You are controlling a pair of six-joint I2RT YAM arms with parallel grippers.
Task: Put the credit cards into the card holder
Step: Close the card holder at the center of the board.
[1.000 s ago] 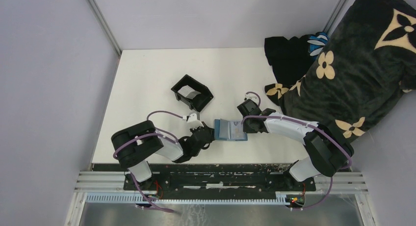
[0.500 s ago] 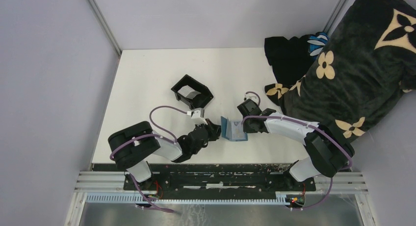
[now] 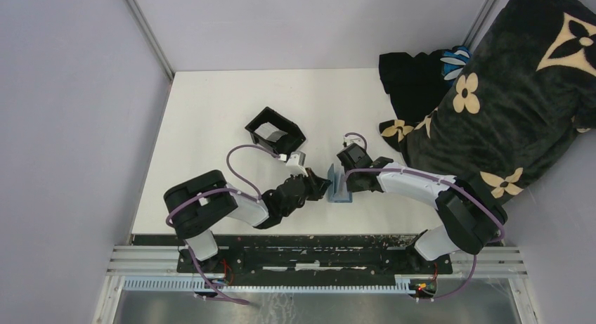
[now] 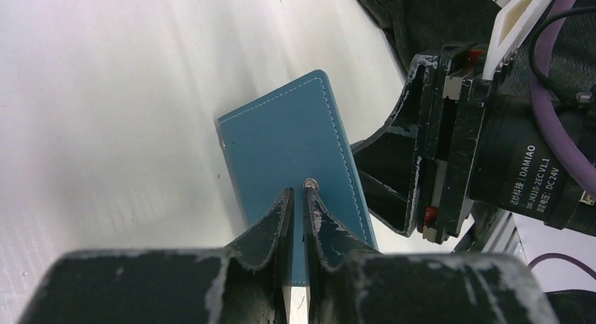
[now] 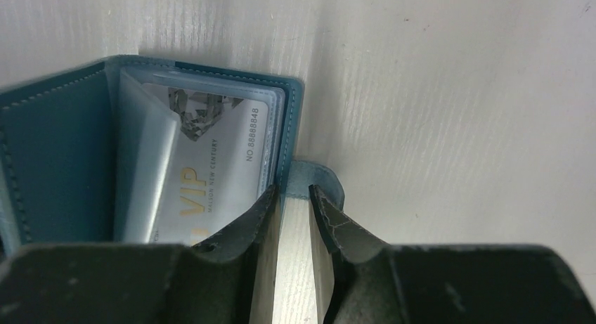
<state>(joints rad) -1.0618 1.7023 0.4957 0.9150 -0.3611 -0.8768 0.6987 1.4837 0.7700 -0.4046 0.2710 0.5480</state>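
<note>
Left gripper [image 4: 295,192], nearly closed, empty, touches the card holder [image 4: 281,138]; right gripper [image 5: 295,194], hold I can't judge (VIP card [image 5: 211,176] inside).

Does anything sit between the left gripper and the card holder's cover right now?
Nothing visible. The left gripper, fingers together, is right at the card holder's outer cover by its snap stud; the right gripper is at the opposite edge.

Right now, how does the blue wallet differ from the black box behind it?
The card holder is teal-blue; the black box is black. The card holder is thin, one cover raised upright; the black box is deeper and open-topped. Both sit on the table with something pale inside.
</note>
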